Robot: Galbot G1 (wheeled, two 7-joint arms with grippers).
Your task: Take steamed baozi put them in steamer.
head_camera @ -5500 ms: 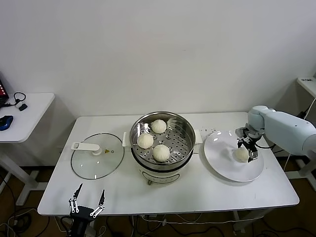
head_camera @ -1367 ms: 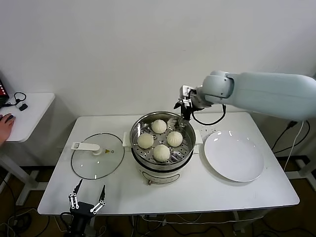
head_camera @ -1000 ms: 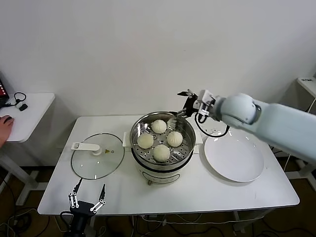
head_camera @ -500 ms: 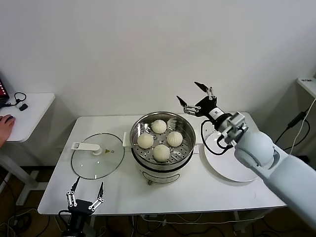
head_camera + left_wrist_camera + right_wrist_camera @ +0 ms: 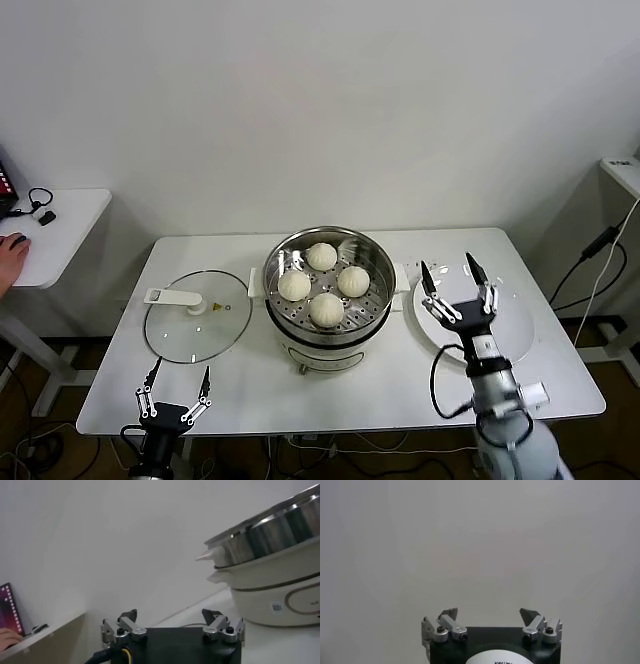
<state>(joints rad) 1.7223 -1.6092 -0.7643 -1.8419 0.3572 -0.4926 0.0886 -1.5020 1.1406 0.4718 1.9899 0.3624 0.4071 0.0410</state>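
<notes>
The steamer [image 5: 375, 262] stands mid-table, a shiny steel pot on a white base. Several cream-white baozi lie on its perforated tray: one at the back [image 5: 322, 256], one at the right [image 5: 353, 281], one at the left [image 5: 294, 286], one at the front [image 5: 327, 309]. My right gripper [image 5: 455, 285] is open and empty, fingers pointing up, over the white plate to the right of the steamer. My left gripper [image 5: 172, 392] is open and empty, low at the table's front left edge. The left wrist view shows the steamer's side [image 5: 280, 545] beyond the left gripper [image 5: 170, 620]. The right wrist view shows the right gripper [image 5: 489, 615] against bare wall.
A round glass lid [image 5: 198, 315] with a white handle lies left of the steamer. The flat white plate [image 5: 520, 322] on the right holds no food. A side table [image 5: 60, 215] stands at the far left, with a person's hand on it.
My right arm took the last baozi from the plate to the steamer and let it go. It then swung back and up over the plate, open. The left arm stayed put.
</notes>
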